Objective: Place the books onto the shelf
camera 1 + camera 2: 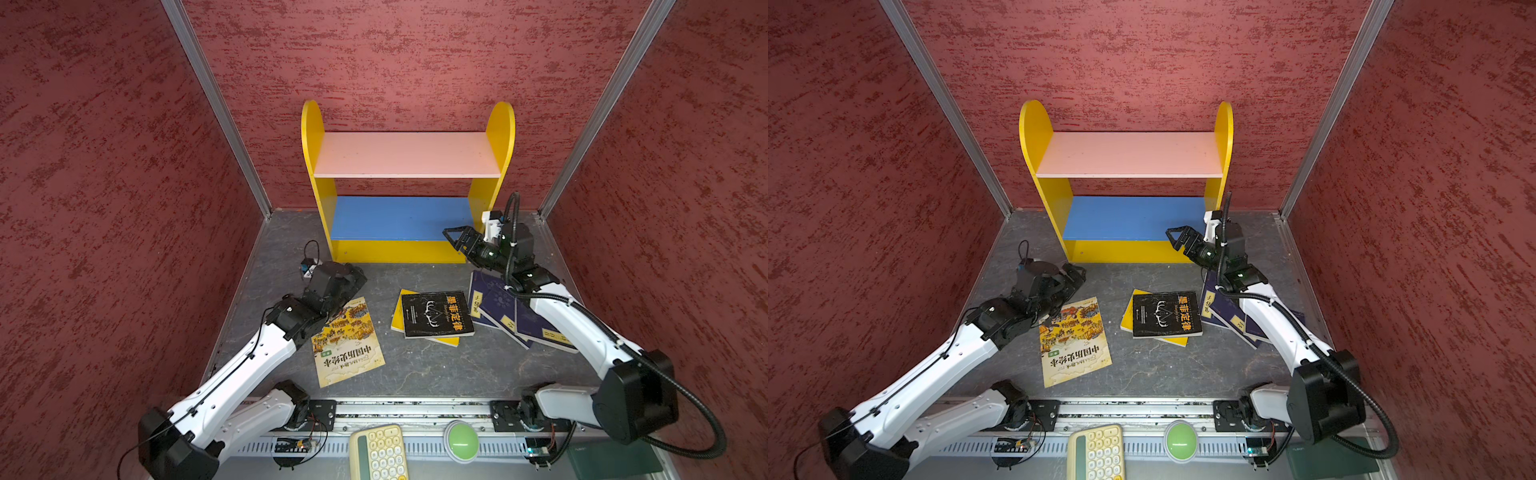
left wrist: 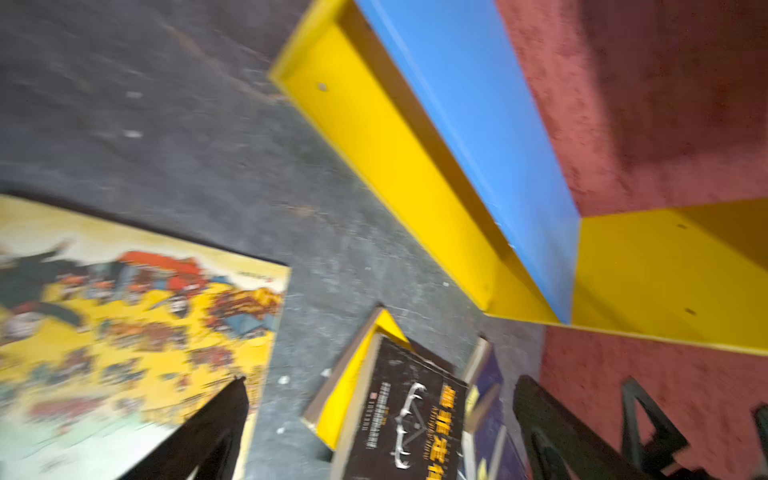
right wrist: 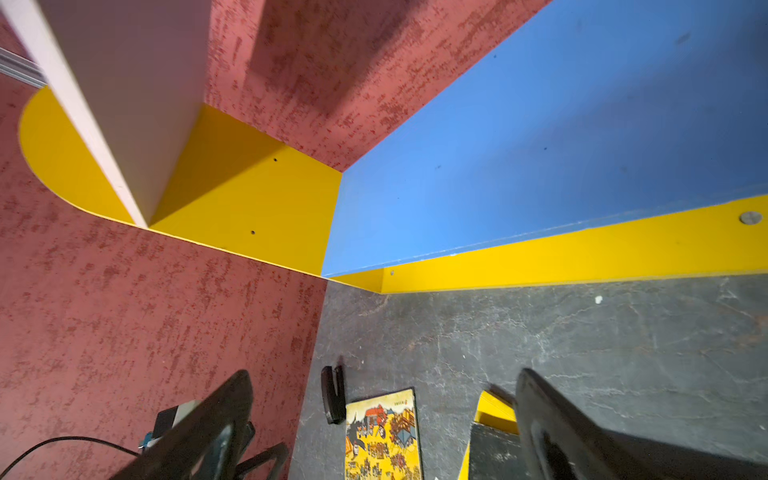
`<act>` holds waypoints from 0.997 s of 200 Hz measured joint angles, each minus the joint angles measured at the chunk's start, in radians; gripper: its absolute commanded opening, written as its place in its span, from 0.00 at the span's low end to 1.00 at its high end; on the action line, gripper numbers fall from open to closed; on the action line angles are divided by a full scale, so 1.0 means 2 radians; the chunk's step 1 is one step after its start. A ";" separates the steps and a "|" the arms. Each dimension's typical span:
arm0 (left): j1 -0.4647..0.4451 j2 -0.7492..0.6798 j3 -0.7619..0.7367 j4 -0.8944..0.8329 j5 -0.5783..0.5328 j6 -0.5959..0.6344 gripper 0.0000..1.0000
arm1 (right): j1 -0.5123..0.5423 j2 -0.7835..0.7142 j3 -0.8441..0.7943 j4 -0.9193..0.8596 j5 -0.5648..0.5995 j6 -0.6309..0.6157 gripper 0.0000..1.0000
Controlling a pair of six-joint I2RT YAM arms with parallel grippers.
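Shelf [image 1: 407, 156]: upper centre, bare | Books [image 1: 438, 313]: flat on worktop [image 1: 415, 374] below it, none shelved | Left pincer [image 1: 353, 278]: wide open, empty, beside illustrated book [image 1: 347, 345] | Right pincer [image 1: 455, 240]: wide open, empty, before shelf

The pale pink upper board [image 1: 407, 153] and the blue lower board [image 1: 399, 218] of the small yellow-sided wooden shelf [image 1: 312, 137] both lie open from the front. The right gripper [image 1: 451, 240], jaws wide, stands before the lower board's right end. A bare strip of dark grey bench [image 1: 399, 276] runs between the shelf's base and the scattered paperback books [image 1: 436, 313]. Red textured walls [image 1: 104, 208] close three sides.
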 measured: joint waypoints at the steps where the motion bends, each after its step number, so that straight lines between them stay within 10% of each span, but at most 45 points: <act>1: 0.002 -0.001 0.000 -0.003 0.000 0.000 0.99 | 0.000 0.001 0.000 -0.001 0.000 -0.001 0.99; 102: 0.121 -0.073 -0.112 -0.178 0.062 0.022 0.99 | 0.043 0.097 0.056 -0.067 -0.011 -0.094 0.99; 199: 0.177 -0.044 -0.180 -0.105 0.122 0.096 0.99 | 0.256 0.248 0.146 -0.091 0.105 -0.077 0.99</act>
